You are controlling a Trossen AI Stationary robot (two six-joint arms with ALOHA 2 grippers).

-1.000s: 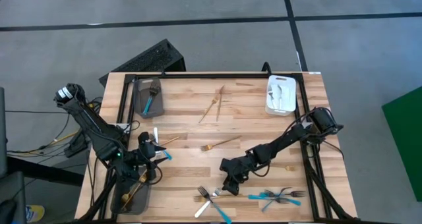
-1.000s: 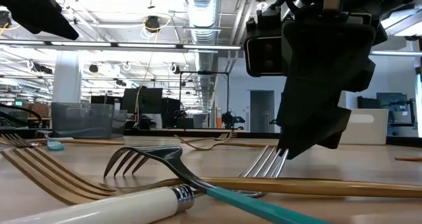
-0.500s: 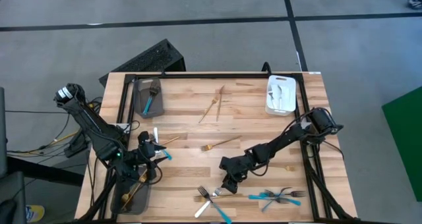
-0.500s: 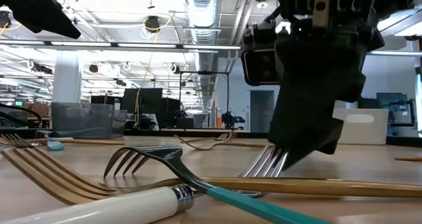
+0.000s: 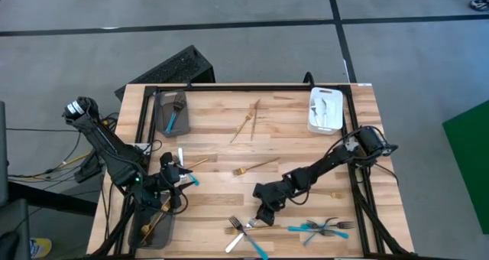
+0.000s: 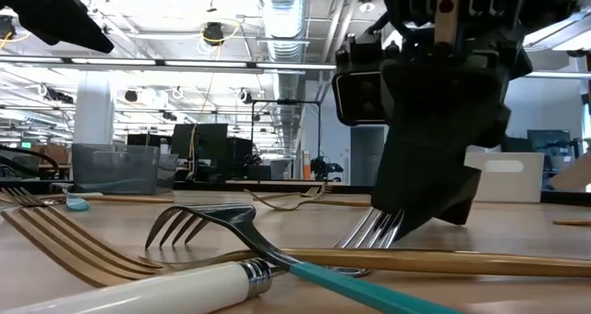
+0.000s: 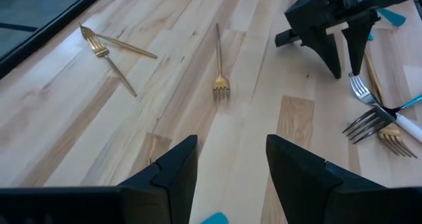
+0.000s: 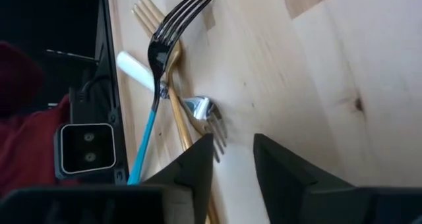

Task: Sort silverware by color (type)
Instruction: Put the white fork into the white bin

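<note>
Silver fork (image 8: 210, 118) in crossed pile at worktop (image 5: 298, 126) near edge; right claw (image 5: 265, 212) directly above, fingers apart, straddling its tines. Gold fork (image 5: 254, 167) lies beyond pile, bare wood around. Left claw (image 5: 182, 177) far from pile, spread, empty.

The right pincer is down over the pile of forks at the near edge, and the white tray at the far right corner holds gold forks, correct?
Not quite. The right pincer is over that pile, but the high view shows the white tray holding silver pieces, not gold.
</note>
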